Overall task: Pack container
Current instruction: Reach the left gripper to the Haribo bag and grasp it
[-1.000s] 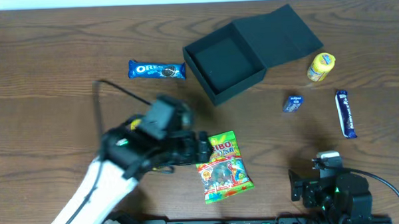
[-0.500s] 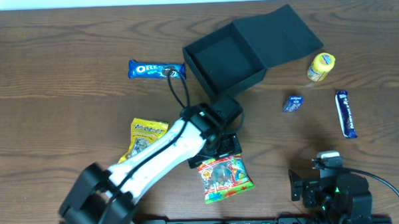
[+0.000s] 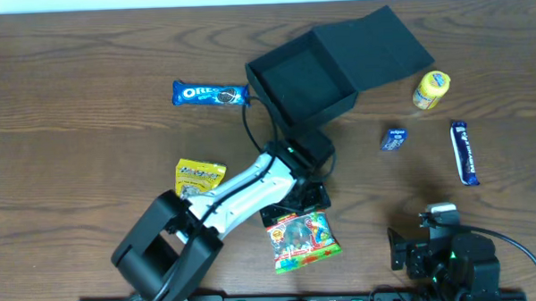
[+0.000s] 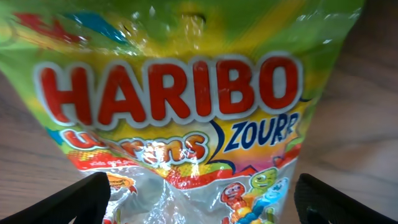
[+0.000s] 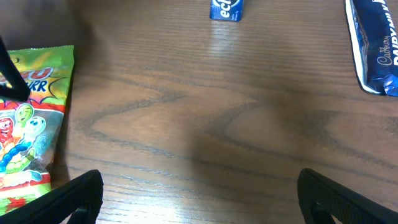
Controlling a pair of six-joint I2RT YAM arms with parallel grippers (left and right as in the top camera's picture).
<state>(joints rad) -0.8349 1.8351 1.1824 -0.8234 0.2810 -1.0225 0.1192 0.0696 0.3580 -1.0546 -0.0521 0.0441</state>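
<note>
Overhead shows the container (image 3: 300,82) at upper centre, flap laid back to the upper right and floor bare. The Haribo bag (image 3: 302,240) lies flat at lower centre, well apart from it, with the left gripper (image 4: 199,202) spread wide over its upper part, holding nothing. To pick well, I judge, lower the jaws around the slippery film, pinch firmly, then lift clear of the box's near wall. Nothing lies between them: the Oreo packet (image 3: 211,94), yellow packet (image 3: 199,177), yellow tub (image 3: 431,89), small blue packet (image 3: 393,139) and Cadbury bar (image 3: 465,152) sit aside, and the right gripper (image 5: 200,196) rests wide and empty at lower right.
</note>
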